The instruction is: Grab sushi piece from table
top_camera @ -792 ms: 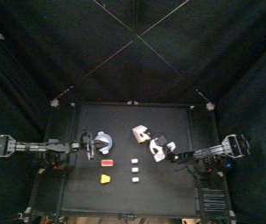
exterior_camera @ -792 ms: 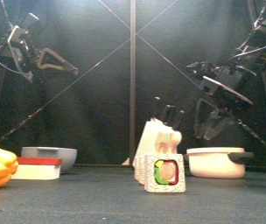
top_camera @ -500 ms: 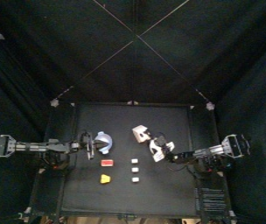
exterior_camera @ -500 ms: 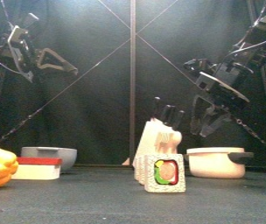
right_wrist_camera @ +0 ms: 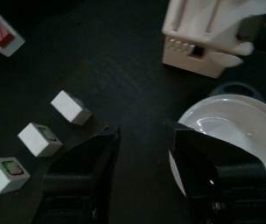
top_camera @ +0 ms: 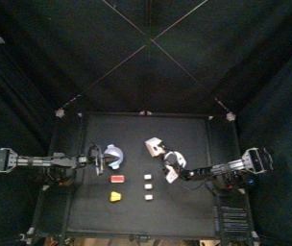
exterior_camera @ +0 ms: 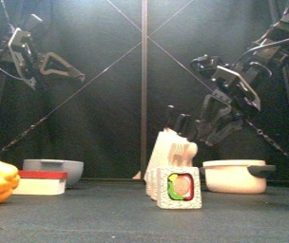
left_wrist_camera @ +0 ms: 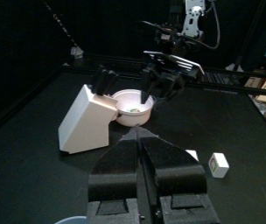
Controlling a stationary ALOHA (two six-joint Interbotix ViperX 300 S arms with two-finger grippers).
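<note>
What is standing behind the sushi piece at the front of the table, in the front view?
Well behind the sushi piece stands a white knife block with dark handles on top. Its lower part is hidden by the sushi. The right gripper hangs open above and behind.

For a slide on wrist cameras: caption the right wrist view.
Open right gripper above the black table, three white sushi pieces beside a white bowl.

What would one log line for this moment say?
right gripper: open, above table, holding nothing | left gripper: shut | sushi: on table, untouched
</note>
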